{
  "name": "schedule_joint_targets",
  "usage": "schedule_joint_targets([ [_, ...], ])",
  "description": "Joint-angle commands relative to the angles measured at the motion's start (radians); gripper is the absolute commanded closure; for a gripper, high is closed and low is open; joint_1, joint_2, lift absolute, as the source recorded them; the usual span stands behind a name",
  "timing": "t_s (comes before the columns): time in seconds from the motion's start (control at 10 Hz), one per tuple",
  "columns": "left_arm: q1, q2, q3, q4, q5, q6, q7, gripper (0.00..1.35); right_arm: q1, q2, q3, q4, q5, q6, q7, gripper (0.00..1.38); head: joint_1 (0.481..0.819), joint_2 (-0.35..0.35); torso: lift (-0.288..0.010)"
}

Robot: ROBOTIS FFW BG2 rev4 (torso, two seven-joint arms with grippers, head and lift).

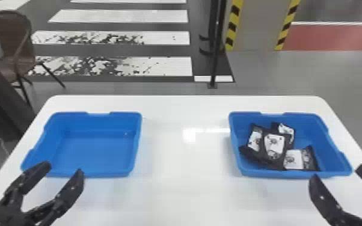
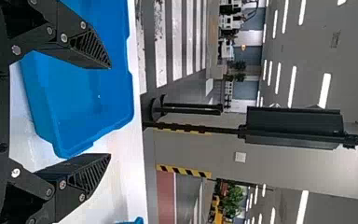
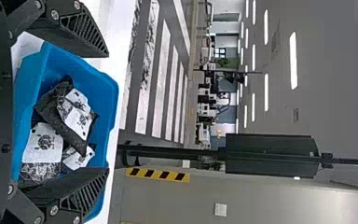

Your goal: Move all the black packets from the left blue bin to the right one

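So the flat black packets with white labels (image 1: 274,143) are piled in the right blue rectangular bin (image 1: 309,120), ahead of the right gripper (image 1: 337,172), spread wide, gripping nothing. Left gripper (image 1: 65,169) is partly open and unloaded too, left blue rectangular bin (image 1: 105,174) ahead of it.

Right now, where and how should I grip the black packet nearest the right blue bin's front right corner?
I'd pinch the black packet by its right end, reaching down from above with the right gripper. It lies lengthwise along the near wall, and that end looks clear of the other packets, while its left end lies close against them.
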Motion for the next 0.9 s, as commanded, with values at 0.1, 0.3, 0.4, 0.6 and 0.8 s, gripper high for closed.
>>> schedule_joint_targets([
  [0.1, -0.002, -0.004, -0.007, 0.000, 0.005, 0.008, 0.000, 0.40, 0.000, 0.001, 0.000, 0.001, -0.004, 0.000, 0.000, 0.16, 0.695, -0.007, -0.140],
  [0.3, -0.004, -0.004, -0.007, 0.000, 0.005, 0.018, 0.000, 0.40, 0.000, 0.001, 0.000, 0.001, -0.006, 0.000, 0.000, 0.16, 0.695, -0.009, -0.140],
  [0.4, -0.004, -0.004, -0.007, 0.000, 0.005, 0.025, 0.000, 0.40, 0.000, 0.001, 0.000, 0.001, -0.008, 0.000, 0.000, 0.16, 0.695, -0.009, -0.140],
  [0.6, -0.004, -0.004, -0.005, 0.000, 0.003, 0.025, 0.000, 0.40, 0.000, 0.001, 0.000, 0.003, -0.012, 0.000, 0.000, 0.16, 0.695, -0.009, -0.140],
  [0.8, -0.004, -0.004, -0.007, 0.000, 0.003, 0.030, 0.000, 0.40, -0.003, 0.001, 0.000, 0.003, -0.012, 0.000, 0.000, 0.16, 0.695, -0.009, -0.140],
])
